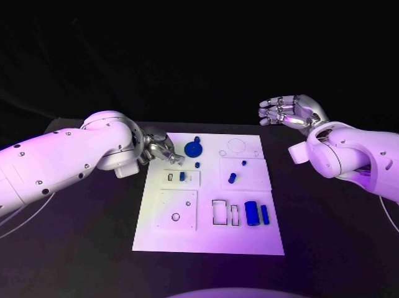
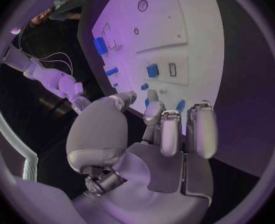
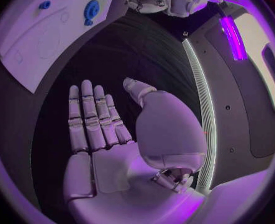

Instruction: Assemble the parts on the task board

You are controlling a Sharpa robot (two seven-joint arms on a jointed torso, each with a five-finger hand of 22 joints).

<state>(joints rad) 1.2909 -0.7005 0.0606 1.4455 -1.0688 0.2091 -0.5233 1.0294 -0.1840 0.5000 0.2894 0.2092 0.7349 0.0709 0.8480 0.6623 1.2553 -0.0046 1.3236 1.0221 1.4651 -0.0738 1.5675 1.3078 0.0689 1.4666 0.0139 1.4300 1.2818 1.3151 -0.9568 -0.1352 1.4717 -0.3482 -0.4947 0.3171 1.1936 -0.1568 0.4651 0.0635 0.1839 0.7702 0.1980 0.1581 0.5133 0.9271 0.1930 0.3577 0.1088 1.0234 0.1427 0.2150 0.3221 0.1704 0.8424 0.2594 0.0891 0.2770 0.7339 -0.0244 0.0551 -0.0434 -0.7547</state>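
Note:
The white task board point(image 1: 209, 233) lies in the middle of the black table. A blue gear point(image 1: 193, 149) sits at its far edge, with small blue parts point(image 1: 232, 178) mid-board and a blue cylinder point(image 1: 250, 213) near the front right. My left hand point(image 1: 159, 149) reaches over the board's far-left corner, fingers mostly curled, their tips point(image 2: 172, 118) beside a small blue piece point(image 2: 180, 105); nothing is clasped. My right hand point(image 1: 292, 112) is raised beyond the far-right corner, off the board. Its palm point(image 3: 112, 159) is bare and its fingers point(image 3: 90, 114) lie straight.
Empty outlined slots point(image 1: 220, 212) and a round hole point(image 1: 175, 216) mark the board's near half. In the right wrist view the board point(image 3: 38, 40) and gear point(image 3: 90, 8) lie far from the hand, across bare black table point(image 1: 74, 248).

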